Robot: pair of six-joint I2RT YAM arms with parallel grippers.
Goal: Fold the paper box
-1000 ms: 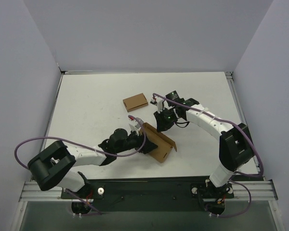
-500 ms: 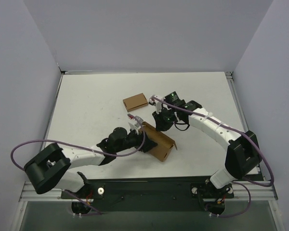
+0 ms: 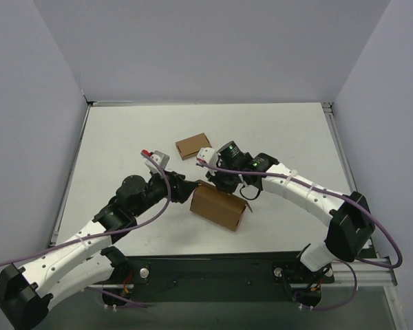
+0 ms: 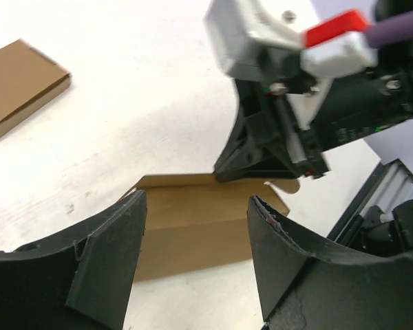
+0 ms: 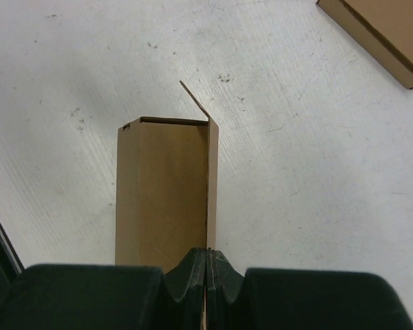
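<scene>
The paper box [image 3: 219, 205] is a brown cardboard piece standing as a half-formed rectangular box at the table's middle front; it also shows in the left wrist view [image 4: 193, 220] and the right wrist view [image 5: 162, 192]. My right gripper [image 3: 217, 184] is at its far upper edge, shut on the box's thin upright wall [image 5: 212, 185]; its fingers [image 5: 193, 271] pinch the panel edge. My left gripper [image 3: 189, 189] is open just left of the box, not touching it; its fingers [image 4: 100, 261] frame the box from a short way off.
A smaller flat brown cardboard box [image 3: 193, 145] lies behind the paper box, also in the left wrist view [image 4: 20, 82] and the right wrist view [image 5: 382, 31]. White walls close the table's left, right and back. A black rail [image 3: 206, 265] runs along the front edge.
My left gripper has let go of the box and pulled back to the left, its arm raised. My right gripper has stayed on the box's far edge. The box now stands more upright.
</scene>
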